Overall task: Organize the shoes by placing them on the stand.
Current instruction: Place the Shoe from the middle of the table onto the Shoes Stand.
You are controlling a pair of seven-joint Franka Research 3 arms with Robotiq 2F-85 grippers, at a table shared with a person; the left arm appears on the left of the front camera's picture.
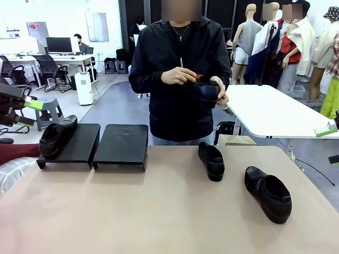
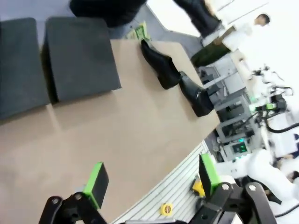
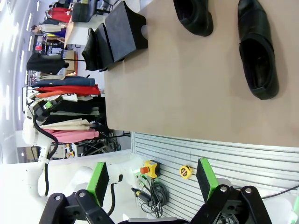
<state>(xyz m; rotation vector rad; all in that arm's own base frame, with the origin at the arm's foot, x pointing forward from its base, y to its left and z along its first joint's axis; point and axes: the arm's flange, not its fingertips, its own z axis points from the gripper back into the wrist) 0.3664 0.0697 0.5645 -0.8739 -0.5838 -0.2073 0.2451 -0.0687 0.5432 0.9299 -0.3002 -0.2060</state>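
Nearest to us, one glossy black shoe (image 1: 268, 193) lies at the lower right of the front view on the tan worktop (image 1: 159, 222). A second shoe (image 1: 212, 161) sits up and to the left of it, close to the worktop's far edge, and the two do not touch.

At middle left, a third shoe (image 1: 57, 136) rests on the left half of the left platform (image 1: 80, 149) of the stand. The right platform (image 1: 123, 144) stands just beside it, matte black and sloped like its twin.

We see the fourth shoe (image 1: 207, 92) at upper centre, held chest-high in a person's hands (image 1: 179, 76). The person wears a black jacket and stands at the far side of the worktop.

Along the bottom of the left wrist view, the left gripper (image 2: 152, 179) hangs over the worktop's near edge. Its green pads are spread wide apart with nothing between them. Both platforms sit in that view's upper left, and two shoes lie at upper centre.

At the bottom of the right wrist view, the right gripper (image 3: 152, 178) is likewise spread wide and holds nothing. It hangs over a grey slatted surface (image 3: 243, 154) beside the worktop, where a yellow tape measure (image 3: 185, 171) lies.
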